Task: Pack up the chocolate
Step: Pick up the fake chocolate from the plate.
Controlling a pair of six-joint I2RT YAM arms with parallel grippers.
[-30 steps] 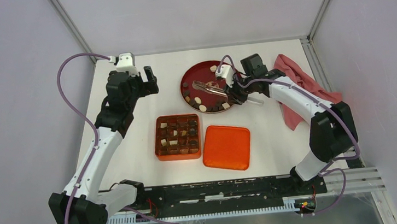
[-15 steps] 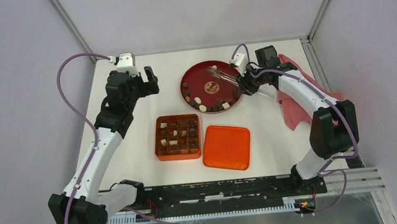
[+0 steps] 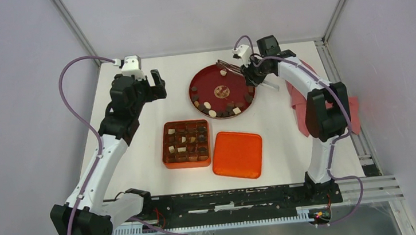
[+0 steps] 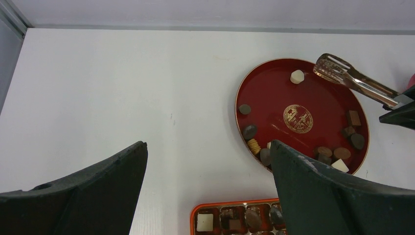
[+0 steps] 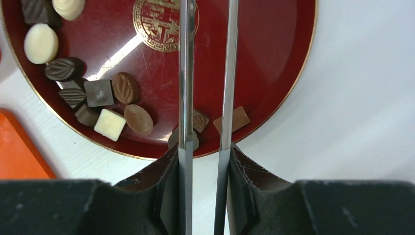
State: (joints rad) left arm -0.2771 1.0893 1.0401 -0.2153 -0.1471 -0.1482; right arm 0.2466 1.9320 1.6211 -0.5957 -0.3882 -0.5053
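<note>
The chocolate (image 3: 216,112) lies as several small brown and cream pieces along the near rim of the red plate (image 3: 208,83); one cream piece (image 4: 296,76) sits alone at the far rim. More pieces fill the orange compartment box (image 3: 186,144). My right gripper (image 3: 252,72) hovers at the plate's far right edge, shut on metal tongs (image 3: 229,66). The tong arms (image 5: 186,73) run out between my fingers over the plate, and their tips (image 4: 332,65) hold nothing. My left gripper (image 3: 155,83) hangs open left of the plate, with nothing between its fingers (image 4: 293,166).
An orange lid (image 3: 237,154) lies flat right of the box. A red cloth (image 3: 353,105) is bunched at the table's right edge, under my right arm. Grey walls close in the table on three sides.
My right gripper has carried the tongs from over the plate's near right side up to its far right edge. The left arm has not moved.
</note>
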